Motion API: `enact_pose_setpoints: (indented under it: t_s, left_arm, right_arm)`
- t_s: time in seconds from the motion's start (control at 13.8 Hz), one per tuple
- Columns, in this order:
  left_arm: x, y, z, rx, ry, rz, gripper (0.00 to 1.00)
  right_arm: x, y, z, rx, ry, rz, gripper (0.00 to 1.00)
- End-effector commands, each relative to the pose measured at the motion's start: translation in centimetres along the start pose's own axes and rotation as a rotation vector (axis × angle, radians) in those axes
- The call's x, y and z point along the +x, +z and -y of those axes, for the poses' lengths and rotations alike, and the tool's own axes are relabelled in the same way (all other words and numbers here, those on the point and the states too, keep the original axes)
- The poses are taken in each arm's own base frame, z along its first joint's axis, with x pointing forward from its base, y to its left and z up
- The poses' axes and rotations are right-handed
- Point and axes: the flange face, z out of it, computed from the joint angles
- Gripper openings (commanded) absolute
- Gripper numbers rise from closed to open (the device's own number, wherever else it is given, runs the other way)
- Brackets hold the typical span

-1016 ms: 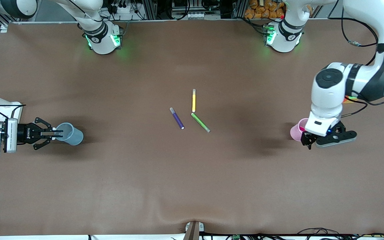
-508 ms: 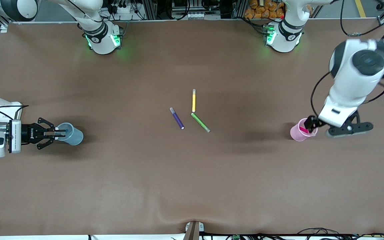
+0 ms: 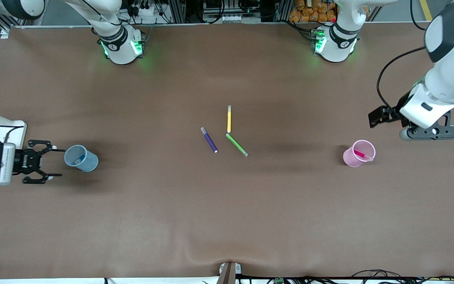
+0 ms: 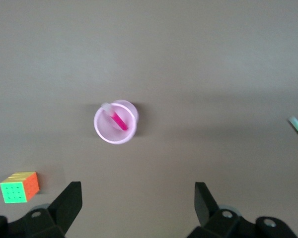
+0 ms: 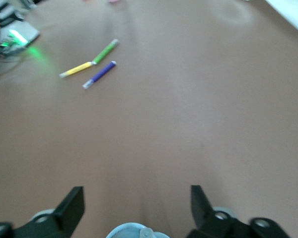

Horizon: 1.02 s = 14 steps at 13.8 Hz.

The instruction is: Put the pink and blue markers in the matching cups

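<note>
Pink marker (image 3: 362,155) leans in translucent round pink cup (image 3: 353,159); left gripper (image 3: 376,117) and right gripper (image 3: 51,162) both spread.

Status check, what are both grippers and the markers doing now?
Left gripper open, empty, above translucent pink cup; pink marker inside. Right gripper open beside translucent blue cup; blue marker inside, barely visible. No obstruction.

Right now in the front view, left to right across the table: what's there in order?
right hand → blue cup → purple pen → pink cup, pink marker inside → left hand
</note>
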Motion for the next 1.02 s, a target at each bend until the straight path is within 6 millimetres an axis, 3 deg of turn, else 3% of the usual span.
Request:
enact_pose_setpoints:
  t_s: [0.0, 0.15, 0.36, 0.58, 0.73, 0.94]
  left_arm:
    - [-2.5, -3.2, 0.0, -0.06, 0.03, 0.014, 1.0]
    - [-3.4, -3.4, 0.3, -0.062, 0.025, 0.015, 1.0]
    - [-4.0, -4.5, 0.6, -0.061, 0.022, -0.008, 1.0]
    - [-2.3, -5.8, 2.0, -0.064, 0.028, -0.052, 1.0]
    - [-2.1, -6.7, 2.2, -0.057, 0.047, -0.071, 1.0]
    - [-2.1, -7.4, 2.1, -0.054, 0.032, -0.078, 1.0]
  right_arm:
    - [4.0, -2.1, 1.8, -0.053, 0.06, 0.1, 1.0]
    - [6.3, -5.0, 3.2, -0.141, 0.13, 0.163, 1.0]
    - [10.7, -6.1, 5.6, -0.211, 0.302, 0.285, 1.0]
    - [17.6, -7.9, 10.1, -0.377, 0.43, 0.45, 1.0]
    - [20.7, -8.9, 12.9, -0.495, 0.536, 0.504, 1.0]
    - [22.1, -10.0, 16.8, -0.598, 0.787, 0.442, 1.0]
